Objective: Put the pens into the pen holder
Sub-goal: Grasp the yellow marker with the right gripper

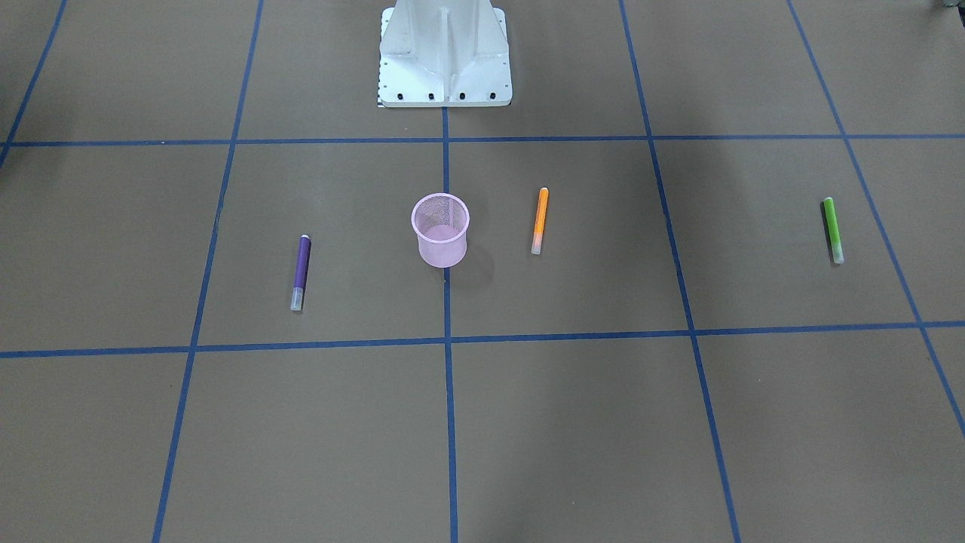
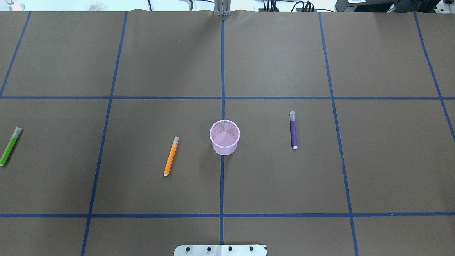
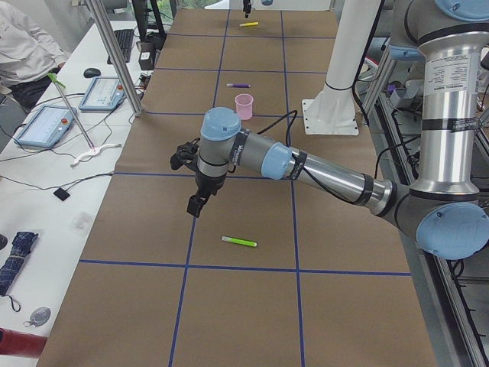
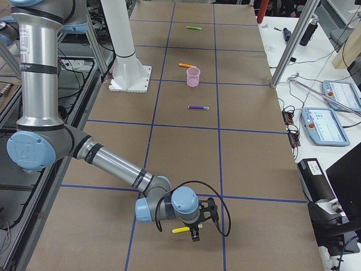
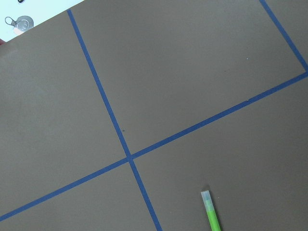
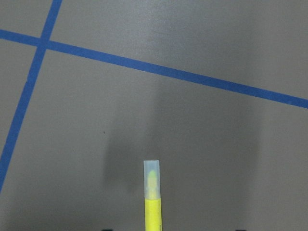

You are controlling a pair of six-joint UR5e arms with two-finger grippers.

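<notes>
Brown paper table [image 2: 284, 53], blue tape grid [image 2: 222, 185]; white side desk [image 3: 30, 210] with tablets [image 3: 101, 93]; left gripper [image 3: 196, 203], right gripper [image 4: 194, 230]: both open.

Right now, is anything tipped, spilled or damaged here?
Nothing stands out. The pen holder stands upright and empty; the orange pen, purple pen, green pen and yellow pen lie flat, capped, apart from it.

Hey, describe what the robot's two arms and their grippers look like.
The left arm and right arm are silver metal tubes with pale blue joint caps and a printed white label on the upright link. Each wrist carries a looping black cable. The left gripper and right gripper are black.
</notes>
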